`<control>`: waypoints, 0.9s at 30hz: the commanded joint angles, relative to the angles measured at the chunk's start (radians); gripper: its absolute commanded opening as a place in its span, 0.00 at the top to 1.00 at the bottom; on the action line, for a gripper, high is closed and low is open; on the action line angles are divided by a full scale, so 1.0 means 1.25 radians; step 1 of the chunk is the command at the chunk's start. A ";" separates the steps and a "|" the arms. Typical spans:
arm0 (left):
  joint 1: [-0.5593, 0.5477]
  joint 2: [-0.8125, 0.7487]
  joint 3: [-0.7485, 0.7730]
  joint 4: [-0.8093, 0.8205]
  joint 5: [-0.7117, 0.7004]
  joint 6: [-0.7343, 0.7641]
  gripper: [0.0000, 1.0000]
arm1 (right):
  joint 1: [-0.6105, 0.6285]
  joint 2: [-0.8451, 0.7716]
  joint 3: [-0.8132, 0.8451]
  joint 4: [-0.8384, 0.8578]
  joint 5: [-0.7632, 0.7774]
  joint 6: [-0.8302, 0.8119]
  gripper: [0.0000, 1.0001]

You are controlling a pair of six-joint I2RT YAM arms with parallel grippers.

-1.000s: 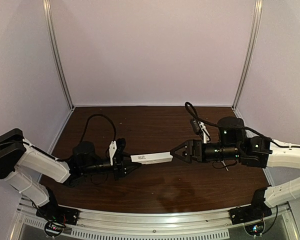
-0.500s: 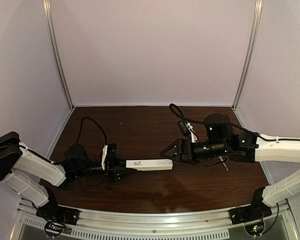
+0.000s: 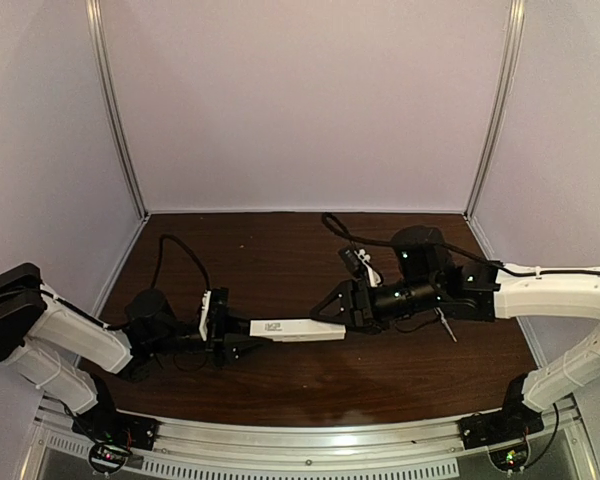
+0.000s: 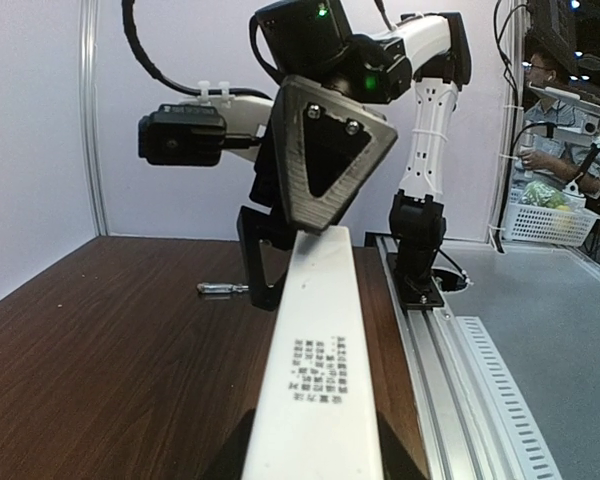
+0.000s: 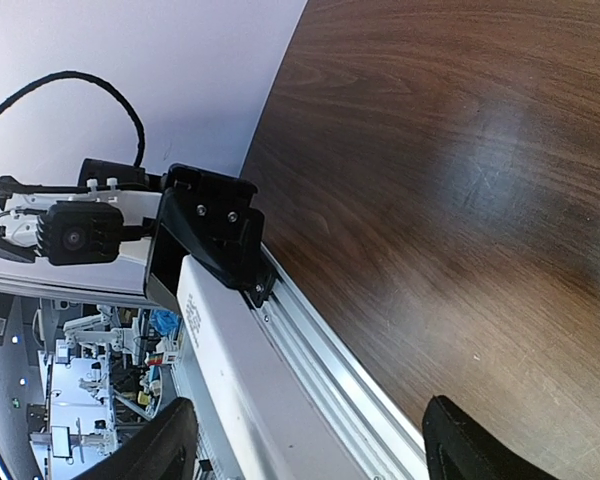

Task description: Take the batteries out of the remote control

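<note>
Left gripper [image 3: 243, 337] is clamped on one end of the remote control [image 3: 298, 329], held level above the middle of the worktop [image 3: 280, 250]. Right gripper [image 3: 330, 308] has its fingers apart, straddling the other end. Screwdriver [image 3: 445, 325] lies toward the right edge.

- The remote control [image 4: 315, 370] runs off the bottom edge of the left wrist view, so its near end is out of sight there; of the left gripper [image 3: 248, 334] clamping it only the fingertips show.
- The right wrist view cuts the remote off the same way. Only the fingers [image 5: 165, 445] of the right gripper [image 5: 310, 405] show, spread wide.
- Whether those fingers touch the remote cannot be told.
- The remote's print is too small to read, and no battery bay can be made out.
- The screwdriver [image 3: 446, 327] is partly hidden behind the right arm [image 3: 540, 295].
- A person [image 4: 545, 110] is cropped by the left wrist view's right edge.
</note>
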 commanded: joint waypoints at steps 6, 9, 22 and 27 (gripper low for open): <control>0.012 0.034 -0.005 0.089 -0.019 -0.005 1.00 | -0.001 -0.001 0.028 -0.018 -0.011 0.032 0.22; 0.011 0.037 -0.002 0.081 -0.022 -0.002 1.00 | 0.002 0.006 0.035 -0.033 -0.012 0.029 0.25; 0.011 0.033 0.006 0.045 -0.040 0.020 1.00 | 0.015 0.031 0.046 -0.062 -0.005 0.024 0.31; 0.011 0.034 0.007 0.045 -0.033 0.020 1.00 | 0.016 0.040 0.046 -0.062 -0.004 0.020 0.33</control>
